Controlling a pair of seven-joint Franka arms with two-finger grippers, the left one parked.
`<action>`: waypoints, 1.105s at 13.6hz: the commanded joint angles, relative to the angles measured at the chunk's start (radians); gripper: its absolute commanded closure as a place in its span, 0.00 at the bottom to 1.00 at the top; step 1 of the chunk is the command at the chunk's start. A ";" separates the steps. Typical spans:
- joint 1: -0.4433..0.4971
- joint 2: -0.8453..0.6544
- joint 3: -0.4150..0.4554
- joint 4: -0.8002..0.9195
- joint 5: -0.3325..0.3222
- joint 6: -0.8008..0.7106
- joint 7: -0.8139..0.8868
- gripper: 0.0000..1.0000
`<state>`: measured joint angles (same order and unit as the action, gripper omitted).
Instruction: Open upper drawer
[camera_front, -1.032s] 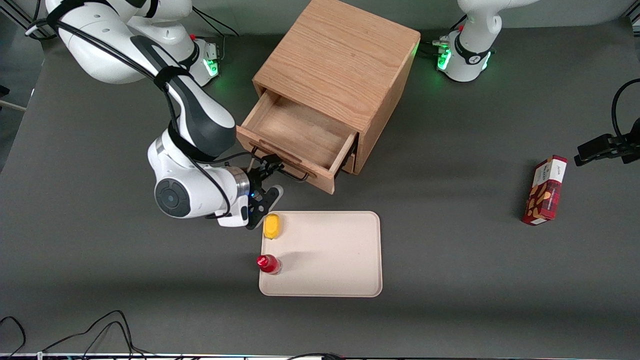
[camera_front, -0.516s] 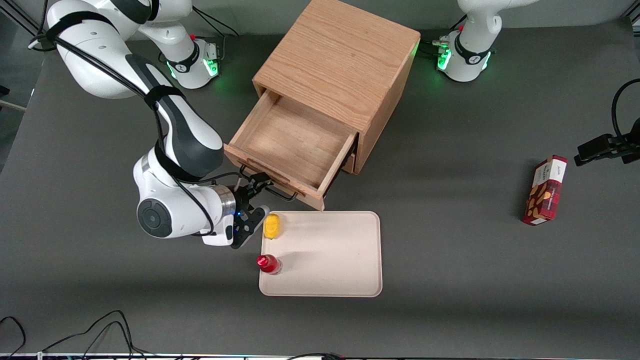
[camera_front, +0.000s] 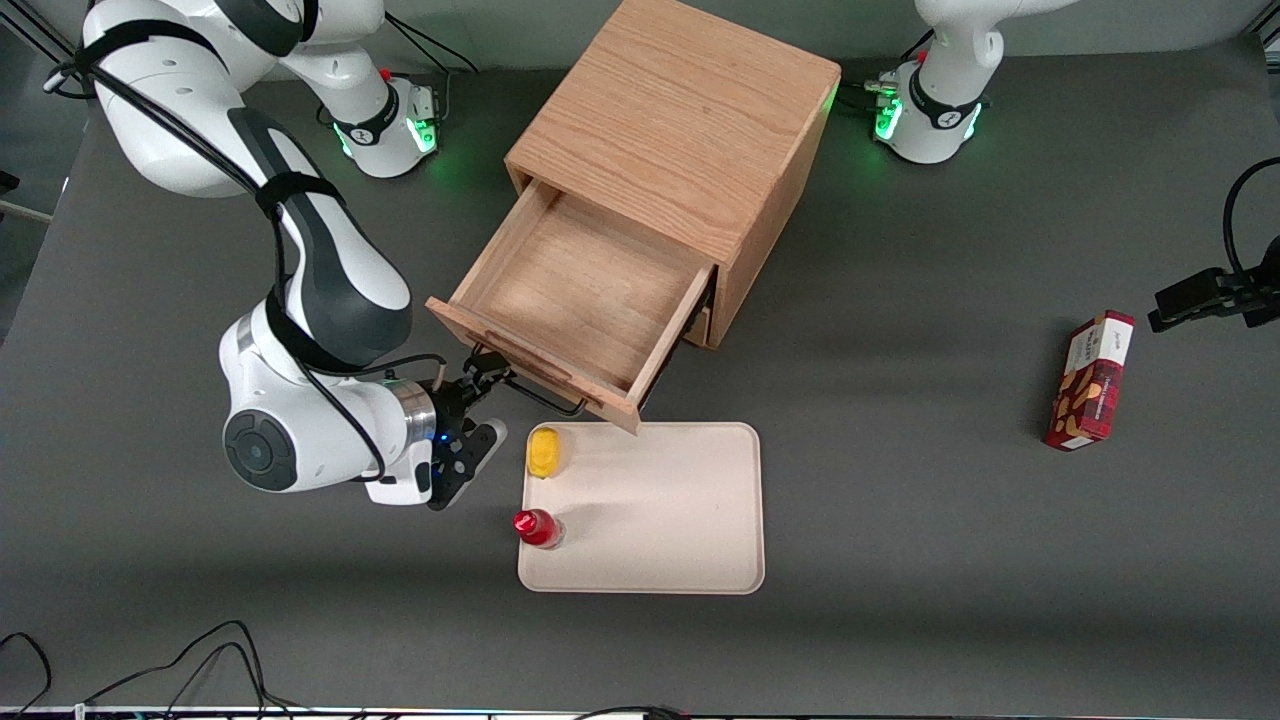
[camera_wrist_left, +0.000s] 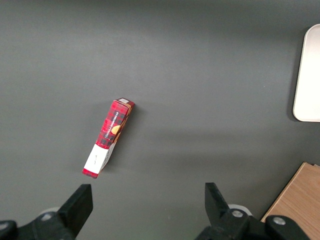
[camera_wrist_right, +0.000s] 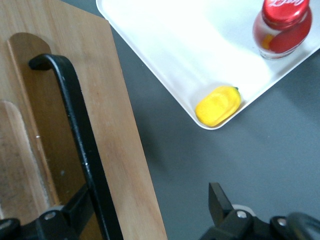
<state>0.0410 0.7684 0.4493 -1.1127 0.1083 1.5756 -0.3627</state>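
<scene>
The upper drawer (camera_front: 570, 290) of the oak cabinet (camera_front: 680, 120) stands pulled far out, and its tray is bare inside. Its black wire handle (camera_front: 530, 392) runs along the drawer front, nearer the front camera. My right gripper (camera_front: 478, 405) is at the handle's end toward the working arm's end of the table, and it is open. In the right wrist view the gripper (camera_wrist_right: 145, 210) straddles the drawer front (camera_wrist_right: 125, 150). One finger (camera_wrist_right: 75, 207) is hooked inside the handle (camera_wrist_right: 80, 135) and the other finger (camera_wrist_right: 217, 200) hangs over the grey table. The lower drawer is hidden beneath.
A cream tray (camera_front: 680, 500) lies just in front of the open drawer, nearer the camera, with a yellow fruit-shaped piece (camera_front: 543, 452) and a red bottle (camera_front: 537, 527) on its edge. A red snack box (camera_front: 1090, 380) lies toward the parked arm's end.
The upper drawer has slid farther out of the cabinet toward the front camera. My gripper moved with the handle, away from the cabinet.
</scene>
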 joint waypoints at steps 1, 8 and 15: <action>0.019 0.063 -0.004 0.096 -0.022 -0.017 -0.021 0.00; 0.008 0.075 -0.004 0.169 -0.016 -0.028 -0.019 0.00; -0.021 -0.286 -0.033 0.174 -0.162 -0.248 -0.010 0.00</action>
<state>0.0347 0.5941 0.4462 -0.8878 -0.0155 1.4065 -0.3681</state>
